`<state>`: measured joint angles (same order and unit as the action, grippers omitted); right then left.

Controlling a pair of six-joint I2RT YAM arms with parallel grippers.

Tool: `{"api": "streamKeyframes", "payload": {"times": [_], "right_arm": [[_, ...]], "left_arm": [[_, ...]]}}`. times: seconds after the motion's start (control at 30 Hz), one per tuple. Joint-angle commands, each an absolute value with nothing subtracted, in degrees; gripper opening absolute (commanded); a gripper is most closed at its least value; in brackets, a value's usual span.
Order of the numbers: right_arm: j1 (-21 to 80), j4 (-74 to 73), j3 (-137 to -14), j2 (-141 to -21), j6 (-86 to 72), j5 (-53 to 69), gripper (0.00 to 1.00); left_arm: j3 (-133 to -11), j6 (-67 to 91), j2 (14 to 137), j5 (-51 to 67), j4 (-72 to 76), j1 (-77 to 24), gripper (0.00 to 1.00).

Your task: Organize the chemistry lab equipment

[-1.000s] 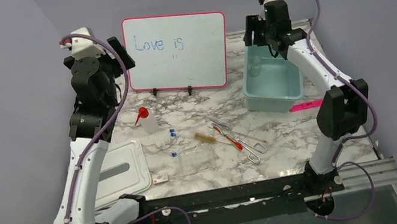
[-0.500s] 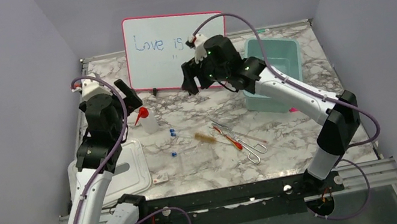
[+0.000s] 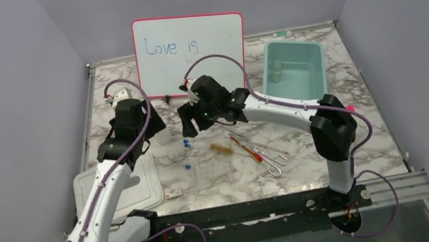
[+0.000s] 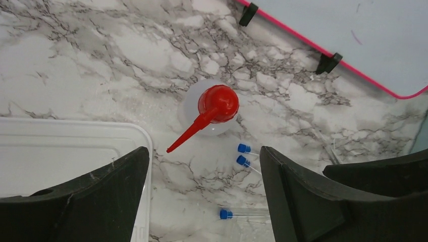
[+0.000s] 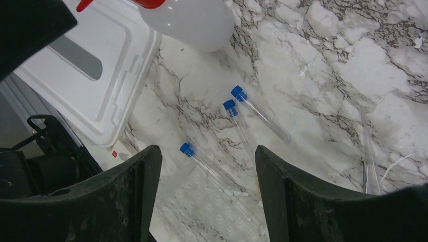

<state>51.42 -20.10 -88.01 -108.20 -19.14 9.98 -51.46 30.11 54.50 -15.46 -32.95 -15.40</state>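
The clear squeeze bottle with red nozzle [image 4: 217, 103] stands on the marble, just ahead of my open, empty left gripper [image 4: 203, 151]; my left arm mostly hides it in the top view. Three blue-capped tubes [image 5: 237, 121] lie beside it, one [image 5: 202, 161] on the clear rack [image 5: 217, 206]. My right gripper [image 5: 208, 151] is open and empty above the tubes and rack. In the top view the grippers, left [image 3: 152, 126] and right [image 3: 189, 124], hover close together. The brown-handled tool [image 3: 222, 148], red-handled tool [image 3: 251, 153] and metal tongs [image 3: 275, 161] lie right of the rack [image 3: 214, 173]. The little beaker [image 3: 278, 71] stands in the teal bin [image 3: 312, 52].
A white plastic lid [image 3: 123, 187] lies at the near left, also in the left wrist view [image 4: 60, 146]. The pink-framed whiteboard [image 3: 190, 51] stands at the back. A small card [image 3: 172, 193] lies near the front edge. The pink marker is hidden behind my right elbow.
My right arm swung from over the teal bin leftward and down to above the tubes. My left arm lowered and reached forward over the squeeze bottle.
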Motion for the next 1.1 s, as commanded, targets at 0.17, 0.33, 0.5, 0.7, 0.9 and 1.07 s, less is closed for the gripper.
{"api": "streamKeyframes", "payload": {"times": [0.17, 0.33, 0.5, 0.7, 0.9, 1.07], "right_arm": [[51.4, -15.5, -82.9, -105.6, -23.6, 6.8, 0.72], [51.4, -15.3, -81.8, -104.9, -22.9, 5.6, 0.72], [51.4, -15.3, -82.2, -105.1, -21.8, 4.2, 0.72], [51.4, -15.3, -83.3, -105.7, -20.8, 2.3, 0.72], [51.4, -14.9, -84.3, -106.9, -20.7, 2.0, 0.72], [51.4, -14.4, -84.9, -108.0, -21.2, 2.5, 0.72]], "left_arm": [[-55.2, 19.9, 68.5, -9.3, -31.4, -12.1, 0.76], [-57.6, 15.5, 73.5, -4.4, -29.8, -11.6, 0.66], [-59.8, 12.9, 76.3, -2.0, -29.7, -11.6, 0.54], [-61.7, 18.1, 77.5, 3.4, -32.3, -11.6, 0.32], [-62.3, 27.6, 77.7, 3.1, -34.3, -11.6, 0.23], [-61.6, 31.5, 77.8, -0.2, -34.2, -12.0, 0.24]]}}
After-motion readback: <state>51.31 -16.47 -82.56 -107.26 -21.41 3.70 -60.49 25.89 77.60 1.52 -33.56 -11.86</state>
